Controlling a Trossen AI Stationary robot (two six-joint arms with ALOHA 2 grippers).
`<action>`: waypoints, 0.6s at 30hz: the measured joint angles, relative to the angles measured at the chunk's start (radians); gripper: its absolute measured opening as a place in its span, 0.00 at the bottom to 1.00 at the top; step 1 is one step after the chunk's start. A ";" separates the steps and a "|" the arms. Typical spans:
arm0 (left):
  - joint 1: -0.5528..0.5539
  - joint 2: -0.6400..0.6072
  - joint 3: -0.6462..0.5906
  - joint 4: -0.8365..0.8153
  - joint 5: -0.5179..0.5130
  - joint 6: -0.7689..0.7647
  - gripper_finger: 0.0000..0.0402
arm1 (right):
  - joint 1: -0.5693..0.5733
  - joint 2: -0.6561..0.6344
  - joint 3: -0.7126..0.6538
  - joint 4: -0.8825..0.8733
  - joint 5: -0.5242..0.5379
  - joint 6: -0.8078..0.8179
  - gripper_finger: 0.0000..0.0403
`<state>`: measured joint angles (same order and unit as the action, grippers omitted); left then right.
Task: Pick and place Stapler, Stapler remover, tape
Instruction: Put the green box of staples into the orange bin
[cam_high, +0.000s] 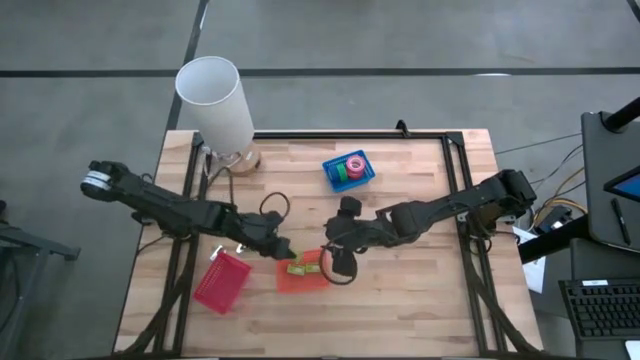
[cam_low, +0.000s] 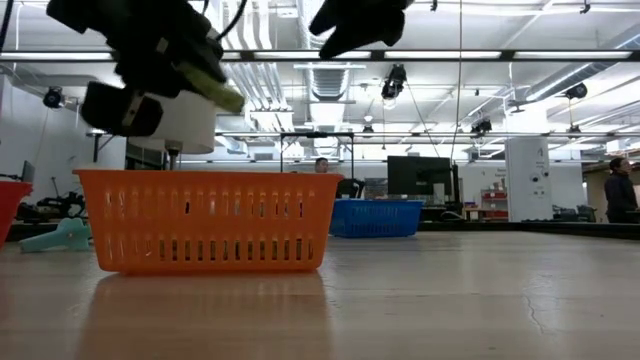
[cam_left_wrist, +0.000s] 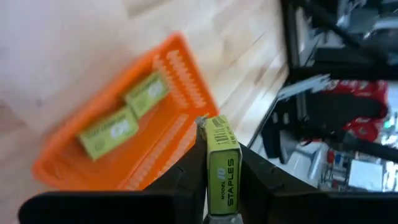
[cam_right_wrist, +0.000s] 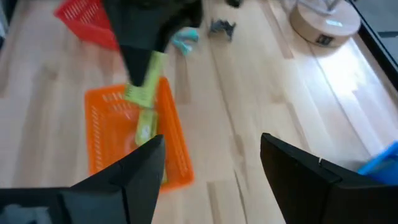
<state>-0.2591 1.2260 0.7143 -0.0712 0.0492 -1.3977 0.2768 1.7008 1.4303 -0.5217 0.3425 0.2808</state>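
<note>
My left gripper (cam_high: 283, 250) is shut on a green box of staples (cam_left_wrist: 222, 165), just above the left rim of the orange basket (cam_high: 305, 274). Two more green boxes (cam_left_wrist: 124, 115) lie in that basket. My right gripper (cam_right_wrist: 211, 168) hangs open over the basket's right end, touching nothing. Pink and green tape rolls (cam_high: 352, 166) sit in the blue bin (cam_high: 330, 175). A teal tool (cam_right_wrist: 183, 40) and a small dark one (cam_right_wrist: 221, 27) lie on the table beyond the basket; which is the stapler or the stapler remover I cannot tell. My left gripper pinches the staples box between its two fingers, one on each long side (cam_left_wrist: 211, 177). The fingers come slanting down from the table's left and lie along the box, whose far end sticks out past their tips. The box is lifted clear, above the basket.
A red basket (cam_high: 222, 282) lies near the table's front left. A lamp with a white shade (cam_high: 215, 98) stands at the far left. Bare wood lies to the front right.
</note>
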 joint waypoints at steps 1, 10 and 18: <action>-0.006 0.020 0.000 0.015 0.011 -0.008 0.18 | 0.000 0.000 -0.001 -0.012 0.007 -0.003 0.62; -0.025 0.177 0.002 0.181 0.037 -0.055 0.15 | -0.003 -0.005 -0.024 -0.056 0.044 0.042 0.58; -0.013 0.233 0.011 0.187 0.104 -0.103 0.25 | -0.006 -0.006 -0.035 -0.057 0.054 0.061 0.56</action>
<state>-0.2726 1.4586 0.7254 0.1158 0.1528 -1.5009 0.2710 1.6951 1.3952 -0.5789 0.3965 0.3420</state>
